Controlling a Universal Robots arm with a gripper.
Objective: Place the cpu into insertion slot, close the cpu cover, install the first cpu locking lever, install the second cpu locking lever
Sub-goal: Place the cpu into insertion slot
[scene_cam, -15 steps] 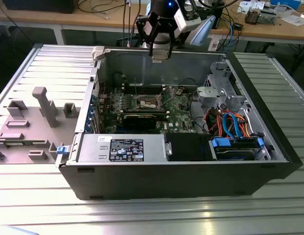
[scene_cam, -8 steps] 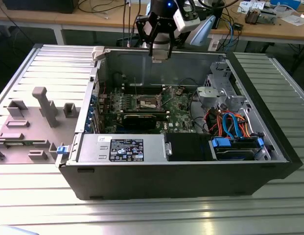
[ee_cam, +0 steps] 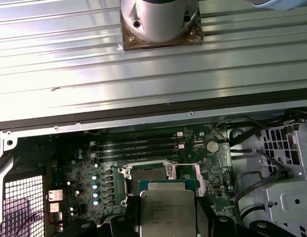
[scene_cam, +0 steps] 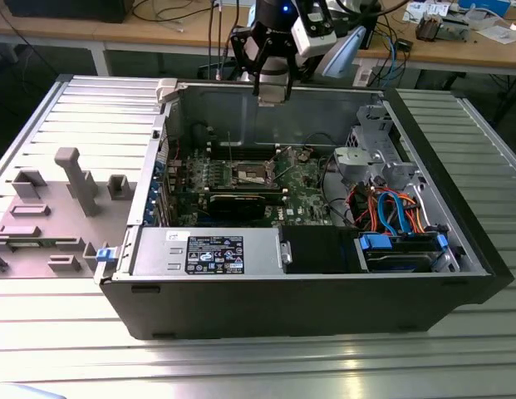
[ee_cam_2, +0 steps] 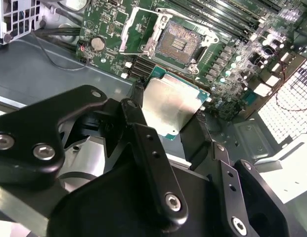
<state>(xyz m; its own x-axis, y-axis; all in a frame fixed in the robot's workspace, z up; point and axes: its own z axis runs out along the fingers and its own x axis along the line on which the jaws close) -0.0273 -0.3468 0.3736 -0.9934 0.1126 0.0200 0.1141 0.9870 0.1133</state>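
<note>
Your gripper [scene_cam: 272, 93] is hanging by the far wall of the case [scene_cam: 307, 303], gripping the cpu [ee_cam_2: 170, 106] over the motherboard [scene_cam: 306, 179]. The insertion slot [ee_cam_2: 180, 42] is lying just beyond the cpu, with the cpu cover [ee_cam_2: 128, 32] standing swung aside beside it. The power supply [scene_cam: 208, 251] is sitting along the case's near wall.

Silver-grey cpu [ee_cam_2: 173, 106] with green edging, black fingers [ee_cam_2: 148, 148], green motherboard [ee_cam_2: 109, 24], dark insertion slot [ee_cam_2: 180, 43] with faint gold contact grid, black case [scene_cam: 282, 307], orange and blue cables [scene_cam: 389, 212], ribbed silver tabletop [scene_cam: 241, 366].
</note>
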